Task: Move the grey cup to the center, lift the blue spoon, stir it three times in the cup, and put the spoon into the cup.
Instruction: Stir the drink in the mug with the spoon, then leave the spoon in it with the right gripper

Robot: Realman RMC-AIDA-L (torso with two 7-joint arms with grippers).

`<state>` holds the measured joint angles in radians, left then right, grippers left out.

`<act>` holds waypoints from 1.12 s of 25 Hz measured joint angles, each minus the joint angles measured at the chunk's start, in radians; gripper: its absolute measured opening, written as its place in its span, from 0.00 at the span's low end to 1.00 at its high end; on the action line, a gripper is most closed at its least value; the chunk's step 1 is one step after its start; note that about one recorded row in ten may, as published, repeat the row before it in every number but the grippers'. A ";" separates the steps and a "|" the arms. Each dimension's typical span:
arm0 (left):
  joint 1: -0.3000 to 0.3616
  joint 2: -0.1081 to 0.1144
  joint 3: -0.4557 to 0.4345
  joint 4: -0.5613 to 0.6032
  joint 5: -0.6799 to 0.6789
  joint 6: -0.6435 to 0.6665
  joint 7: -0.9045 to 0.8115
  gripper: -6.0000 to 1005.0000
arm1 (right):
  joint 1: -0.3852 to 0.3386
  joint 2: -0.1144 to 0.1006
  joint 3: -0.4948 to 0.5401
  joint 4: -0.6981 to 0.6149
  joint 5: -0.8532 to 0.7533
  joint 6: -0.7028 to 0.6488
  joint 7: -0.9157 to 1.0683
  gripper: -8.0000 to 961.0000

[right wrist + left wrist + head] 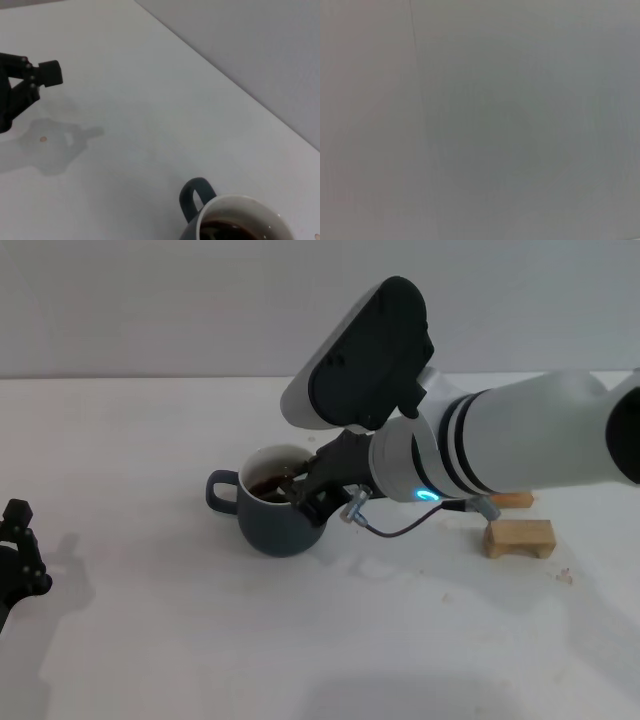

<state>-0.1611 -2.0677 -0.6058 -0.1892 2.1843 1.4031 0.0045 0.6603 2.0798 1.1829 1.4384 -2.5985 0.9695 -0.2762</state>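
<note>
Just below the right gripper (312,492), in the head view, sits the grey cup (272,525), its handle pointing away from the claw toward the robot's left. The claw's tips dip over the cup's rim on the side nearest the arm; whether they are clenched on anything I cannot tell, since the wrist housing hides them. The blue spoon is not visible. Two wooden blocks (519,537) lie to the right of the claw, below the forearm. The left gripper (22,558) is parked well apart, so the right arm is far nearer.

Nothing shows in the left wrist view but a blank grey surface.

From the right wrist, the cup (235,220) lies directly under the claw, cut off by the frame, dark liquid inside; the left claw (25,85) is shut.
</note>
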 joint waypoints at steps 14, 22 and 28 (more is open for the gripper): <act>0.000 -0.002 0.013 -0.003 0.000 -0.005 0.000 0.00 | -0.028 -0.004 0.048 -0.023 -0.013 0.009 -0.012 0.17; 0.000 -0.002 0.015 -0.003 0.000 -0.004 0.000 0.00 | -0.049 0.000 0.008 0.033 -0.003 0.031 -0.012 0.17; 0.000 -0.002 0.015 -0.003 0.000 -0.002 0.000 0.00 | -0.021 0.002 -0.001 0.006 -0.002 -0.018 -0.012 0.19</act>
<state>-0.1611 -2.0693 -0.5905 -0.1917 2.1844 1.4016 0.0046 0.6396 2.0815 1.1822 1.4443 -2.6009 0.9519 -0.2884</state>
